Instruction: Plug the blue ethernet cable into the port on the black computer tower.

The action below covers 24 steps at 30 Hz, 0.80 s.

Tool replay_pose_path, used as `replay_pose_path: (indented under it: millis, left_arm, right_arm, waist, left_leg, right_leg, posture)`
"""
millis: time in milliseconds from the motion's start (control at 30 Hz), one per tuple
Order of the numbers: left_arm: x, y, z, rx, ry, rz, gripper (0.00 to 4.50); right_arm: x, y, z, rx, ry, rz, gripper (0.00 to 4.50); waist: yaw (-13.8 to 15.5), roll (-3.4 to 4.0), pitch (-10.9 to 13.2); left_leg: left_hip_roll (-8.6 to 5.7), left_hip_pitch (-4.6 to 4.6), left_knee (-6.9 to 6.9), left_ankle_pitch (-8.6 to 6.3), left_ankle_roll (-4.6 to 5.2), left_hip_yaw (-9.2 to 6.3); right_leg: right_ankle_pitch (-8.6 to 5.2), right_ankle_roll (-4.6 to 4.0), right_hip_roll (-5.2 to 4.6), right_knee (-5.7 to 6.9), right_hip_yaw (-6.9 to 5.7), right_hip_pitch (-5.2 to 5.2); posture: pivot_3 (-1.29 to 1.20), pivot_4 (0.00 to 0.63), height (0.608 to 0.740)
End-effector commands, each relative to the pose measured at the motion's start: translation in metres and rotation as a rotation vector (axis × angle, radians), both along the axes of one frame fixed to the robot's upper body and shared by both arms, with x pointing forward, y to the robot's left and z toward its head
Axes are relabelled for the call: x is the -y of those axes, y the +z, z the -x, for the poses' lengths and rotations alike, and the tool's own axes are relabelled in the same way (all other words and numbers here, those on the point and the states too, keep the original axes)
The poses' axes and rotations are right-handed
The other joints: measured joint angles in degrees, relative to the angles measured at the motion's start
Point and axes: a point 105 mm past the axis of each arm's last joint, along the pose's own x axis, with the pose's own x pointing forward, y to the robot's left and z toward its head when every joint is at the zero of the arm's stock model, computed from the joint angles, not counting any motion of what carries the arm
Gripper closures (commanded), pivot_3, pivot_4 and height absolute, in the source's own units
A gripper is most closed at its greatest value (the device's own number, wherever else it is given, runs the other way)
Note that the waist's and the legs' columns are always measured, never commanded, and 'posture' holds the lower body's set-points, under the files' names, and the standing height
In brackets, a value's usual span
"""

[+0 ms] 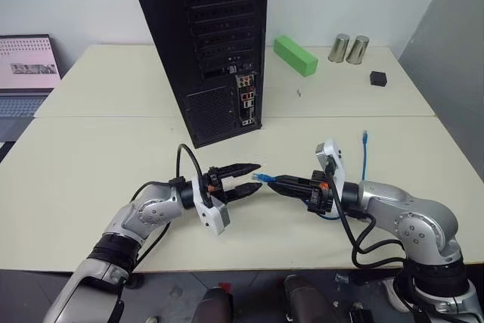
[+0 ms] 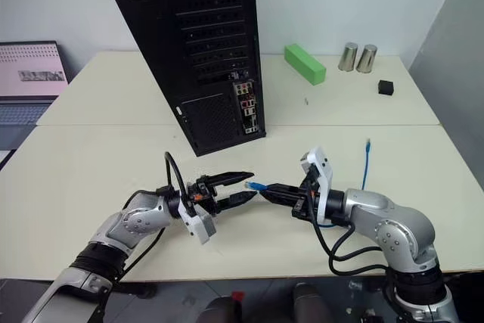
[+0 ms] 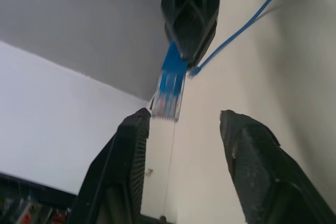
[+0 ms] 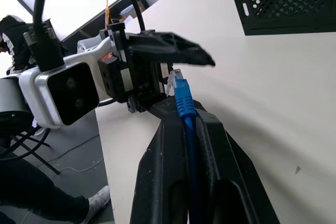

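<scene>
The blue ethernet cable [image 1: 364, 158] trails over the table from my right gripper [image 1: 272, 180], which is shut on it just behind its plug [image 1: 261, 178]. The plug juts out past the shut fingertips [image 4: 167, 109], pointing left. My left gripper [image 1: 259, 175] faces it, open, and the plug's end sits at the gap between its fingertips [image 3: 137, 121] without being clamped. The cable's other plug [image 1: 364, 137] lies on the table to the right. The black computer tower [image 1: 204, 35] stands behind both grippers, and the port is somewhere in its colourful connector strip [image 1: 246, 100].
A grey laptop [image 1: 26, 73] sits at the far left. A green block [image 1: 295, 54], two metal cups [image 1: 348, 48] and a small black cube [image 1: 378, 78] stand at the back right. A seam [image 1: 363, 116] crosses the table [image 1: 91, 156] behind the grippers.
</scene>
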Motion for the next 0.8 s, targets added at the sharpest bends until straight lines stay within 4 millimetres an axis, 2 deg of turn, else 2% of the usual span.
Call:
replay_pose_path:
  millis: [33,167,233,267,367,467,633,800]
  left_arm:
    - [-0.016,0.008,-0.007,-0.109,0.092,0.086,1.27]
    - [-0.032,0.014,-0.011,-0.272,0.212,0.211,0.49]
    - [-0.035,0.012,-0.012,-0.389,0.263,0.279,0.09]
    - [-0.034,0.011,-0.012,-0.481,0.29,0.332,0.03]
    - [-0.029,0.013,-0.009,-0.672,0.337,0.451,0.03]
    - [-0.03,0.018,-0.013,-0.758,0.42,0.549,0.03]
    - [-0.038,0.025,-0.026,-0.796,0.563,0.672,0.03]
    - [-0.041,0.028,-0.031,-0.779,0.62,0.695,0.03]
  right_arm:
    - [0.0,0.014,-0.001,0.069,-0.004,-0.016,4.5]
    - [0.003,0.018,-0.008,0.133,-0.058,-0.004,4.5]
    - [0.0,0.02,-0.013,0.179,-0.095,0.008,4.5]
    - [-0.003,0.022,-0.02,0.217,-0.139,0.011,4.5]
    - [-0.017,0.027,-0.038,0.318,-0.25,0.034,4.5]
    - [-0.028,0.029,-0.052,0.388,-0.344,0.061,4.5]
    - [-0.042,0.027,-0.076,0.432,-0.531,0.096,4.5]
    - [-0.053,0.028,-0.088,0.425,-0.634,0.086,4.5]
  waist:
    - [-0.1,0.0,0.0]
    - [-0.3,0.0,0.0]
    - [-0.3,0.0,0.0]
    - [-0.3,0.0,0.0]
    - [-0.5,0.01,0.0]
    - [-0.5,0.01,0.0]
    - [-0.4,0.01,0.0]
    - [-0.4,0.01,0.0]
  left_leg:
    - [0.01,0.01,0.0,0.0,0.0,0.01]
    - [0.02,-0.01,0.0,0.0,0.0,-0.02]
    - [0.03,-0.01,0.0,0.0,0.01,-0.02]
    - [0.03,-0.01,0.0,0.0,0.01,-0.04]
    - [0.04,0.0,0.0,0.0,0.01,-0.03]
    - [0.07,0.0,-0.01,0.0,0.01,-0.05]
    - [0.05,-0.01,0.0,0.0,0.0,-0.07]
    - [0.03,-0.01,-0.01,0.01,-0.01,-0.05]
  right_leg:
    - [-0.01,0.01,0.0,0.01,0.0,0.0]
    - [-0.05,0.07,0.0,0.01,-0.01,-0.01]
    - [-0.05,0.07,-0.01,0.02,-0.01,-0.01]
    - [-0.05,0.08,0.0,0.01,-0.03,-0.01]
    - [-0.06,0.08,0.01,0.03,-0.02,-0.01]
    - [-0.07,0.08,0.04,0.04,-0.03,-0.03]
    - [-0.06,0.06,0.04,0.03,-0.04,-0.04]
    - [0.05,-0.13,0.02,0.03,-0.01,-0.05]
  posture:
    - [0.0,0.15,0.74]
    - [0.0,0.15,0.74]
    - [0.0,0.15,0.74]
    - [0.0,0.15,0.74]
    - [0.0,0.15,0.74]
    - [0.0,0.15,0.74]
    - [0.0,0.15,0.74]
    - [0.0,0.15,0.74]
